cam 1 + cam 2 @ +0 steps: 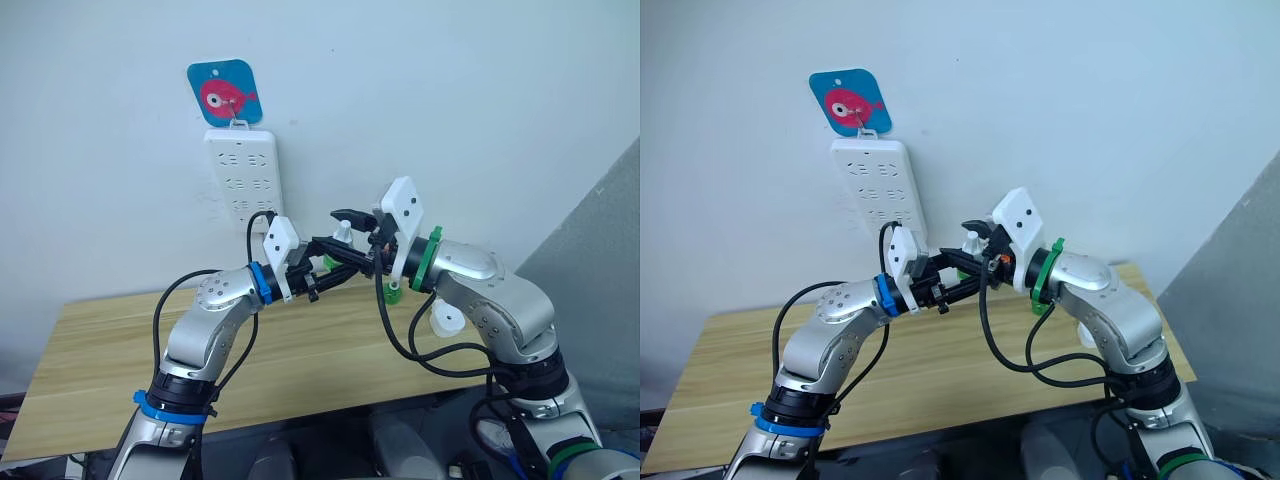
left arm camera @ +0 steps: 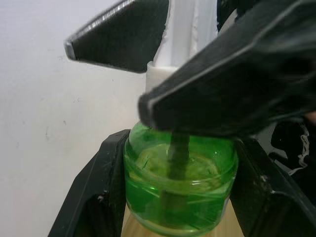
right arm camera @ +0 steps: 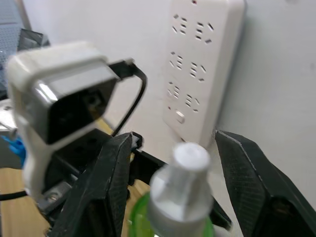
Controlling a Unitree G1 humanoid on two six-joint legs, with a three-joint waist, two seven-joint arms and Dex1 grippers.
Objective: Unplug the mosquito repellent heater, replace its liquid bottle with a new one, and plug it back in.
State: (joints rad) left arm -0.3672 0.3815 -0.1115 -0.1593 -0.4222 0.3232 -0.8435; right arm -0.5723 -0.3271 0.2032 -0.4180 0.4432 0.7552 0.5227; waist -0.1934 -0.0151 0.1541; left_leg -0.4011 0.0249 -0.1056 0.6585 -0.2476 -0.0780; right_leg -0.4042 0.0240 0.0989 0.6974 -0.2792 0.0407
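My left gripper is shut on a thumb-sized translucent green bottle and holds it upright in the air over the table, below the power strip. A dark wick shows inside the bottle, and a white dome cap sits on its neck, so it is the new one. My right gripper stands open around that cap, one finger on each side with small gaps. A white rounded unit, likely the heater, lies on the table behind my right forearm. Beside it is a small green piece, perhaps its liquid bottle.
A long white power strip hangs on the wall under a blue tag with a red fish, its sockets free. The wooden table stretches below both arms. A grey panel rises at the right.
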